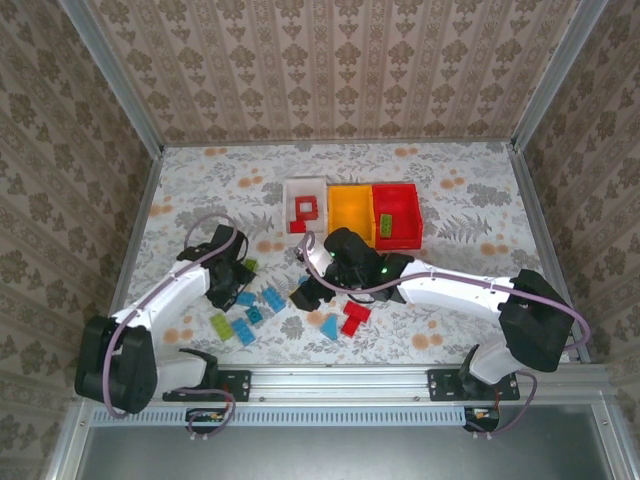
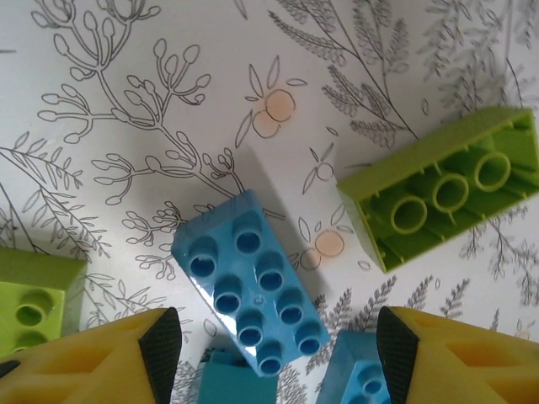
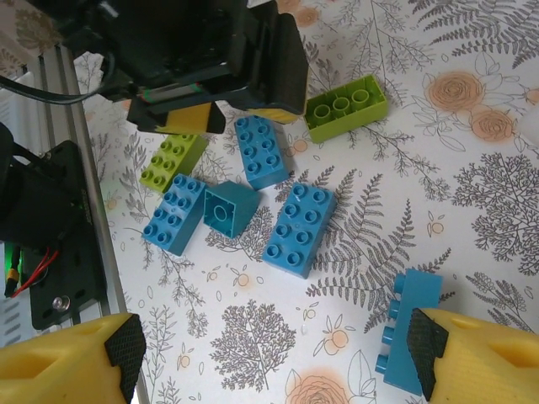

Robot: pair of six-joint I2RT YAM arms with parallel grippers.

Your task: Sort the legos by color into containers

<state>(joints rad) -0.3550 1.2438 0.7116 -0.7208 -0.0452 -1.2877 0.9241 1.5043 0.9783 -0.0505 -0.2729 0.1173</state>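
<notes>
Nearest the arm bases, loose legos [image 1: 258, 316] lie scattered on the flowered bench [image 1: 200, 190]. From above, a blue wedge [image 1: 328, 325] sits just beside a red piece [image 1: 355, 318]. To their left is a small cluster of blue and light green bricks.

The right wrist view shows seven pieces in that cluster, five blue and two green.
- **Blue, studs up:** three eight-stud bricks lie flat [image 3: 299, 227], [image 3: 174, 213], [image 3: 261, 150].
- **Blue, hollow:** a small hollow blue block [image 3: 229, 209] rests between two of them, touching the left one.
- **Blue, on its side:** a fifth blue brick [image 3: 410, 332] lies close to the right finger.
- **Green:** one green brick [image 3: 173, 160] lies studs up, and an upturned green brick [image 3: 345, 105] shows three tubes.

The right tool [image 3: 276, 345] hangs over these with its fingers spread wide, pinching nothing.

The left tool [image 2: 278, 353] is spread as well and sits low over one of the eight-stud blue bricks. That brick lies between the black pads [image 2: 160, 341] and appears apart from both.

Farthest away, three containers stand in a row with their sides touching.
- **White bin** [image 1: 305, 186]**:** holds two red pieces, a square frame [image 1: 305, 208] and a small red brick [image 1: 297, 226].
- **Yellow-orange bin** [image 1: 350, 212]**:** stands in the middle.
- **Red bin** [image 1: 402, 205]**:** holds one green block [image 1: 384, 222] against its left wall.
</notes>
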